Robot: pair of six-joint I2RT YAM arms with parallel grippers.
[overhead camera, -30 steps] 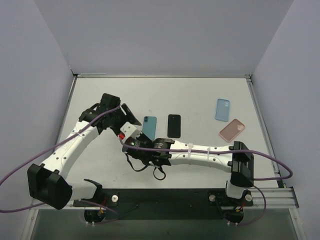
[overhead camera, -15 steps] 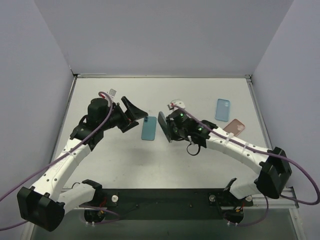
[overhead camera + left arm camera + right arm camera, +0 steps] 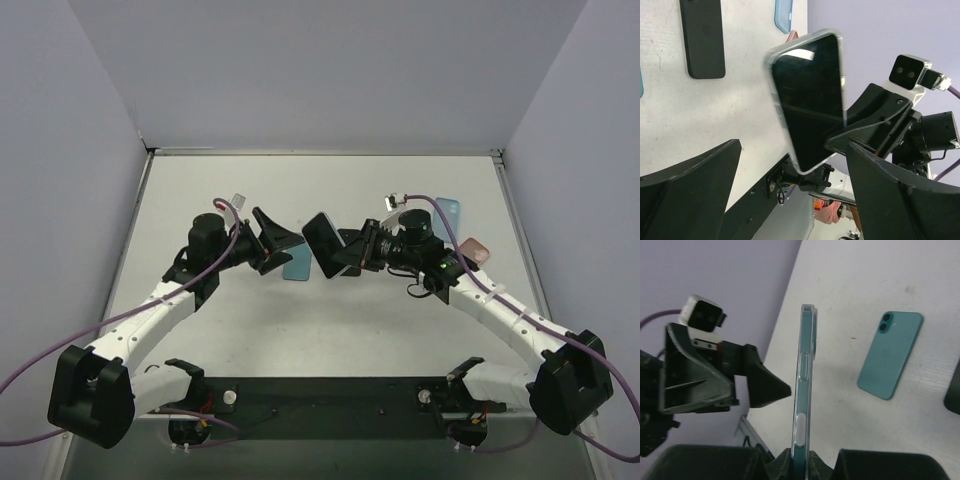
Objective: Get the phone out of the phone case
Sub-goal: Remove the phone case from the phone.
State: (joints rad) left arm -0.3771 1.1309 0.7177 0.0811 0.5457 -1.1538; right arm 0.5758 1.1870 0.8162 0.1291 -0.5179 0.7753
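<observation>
A phone in a clear case (image 3: 324,245) is held off the table, screen toward my left arm. My right gripper (image 3: 352,250) is shut on its lower end; in the right wrist view the phone (image 3: 804,385) stands edge-on between the right gripper's (image 3: 802,460) fingers. My left gripper (image 3: 280,243) is open and empty, just left of the phone and facing it. In the left wrist view the cased phone (image 3: 807,100) hangs between and beyond the left gripper's (image 3: 795,200) spread fingers, not touching them.
A teal phone (image 3: 297,266) lies camera up on the table below the grippers, also in the right wrist view (image 3: 890,355). A black phone (image 3: 702,37) lies beside it. A blue case (image 3: 449,210) and a pink case (image 3: 476,250) lie at the right.
My right arm has swung from the left side to the right and raised the cased phone a little. My left gripper has turned to face the phone, open.
</observation>
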